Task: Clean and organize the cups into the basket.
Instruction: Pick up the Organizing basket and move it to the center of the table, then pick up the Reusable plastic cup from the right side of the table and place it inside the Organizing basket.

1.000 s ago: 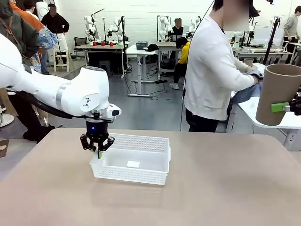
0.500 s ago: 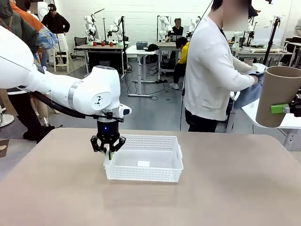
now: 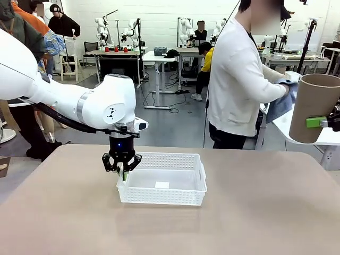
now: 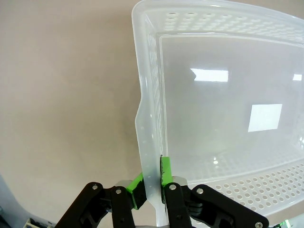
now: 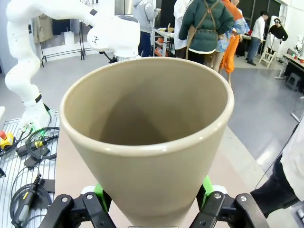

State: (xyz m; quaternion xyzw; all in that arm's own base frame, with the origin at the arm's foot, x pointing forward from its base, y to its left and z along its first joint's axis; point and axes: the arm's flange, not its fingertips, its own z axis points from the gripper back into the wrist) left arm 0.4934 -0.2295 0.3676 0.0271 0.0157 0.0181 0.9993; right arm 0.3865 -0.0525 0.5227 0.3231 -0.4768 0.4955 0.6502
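The white lattice-sided basket (image 3: 159, 196) stands left of centre on the table. My left gripper (image 3: 122, 169) is shut on the rim of its left short end. In the left wrist view the green pads (image 4: 165, 172) pinch that rim (image 4: 142, 71), and the basket holds no cups. At the far right my right gripper (image 3: 324, 121) holds a tall tan-brown cup (image 3: 313, 101) in the air, mouth upward and slightly tilted. In the right wrist view the cup (image 5: 147, 142) sits between the green pads (image 5: 207, 185), its mouth toward the camera.
A person in a white top stands at the far right side, holding a blue cloth (image 3: 279, 103) over a white side table (image 3: 297, 135). The tan table (image 3: 255, 218) is bare to the right of the basket. A white label (image 4: 265, 117) lies on the basket floor.
My left gripper dragged the basket a short way to the right, then stopped. The right gripper and its cup have stayed in place. The person's hands shifted slightly.
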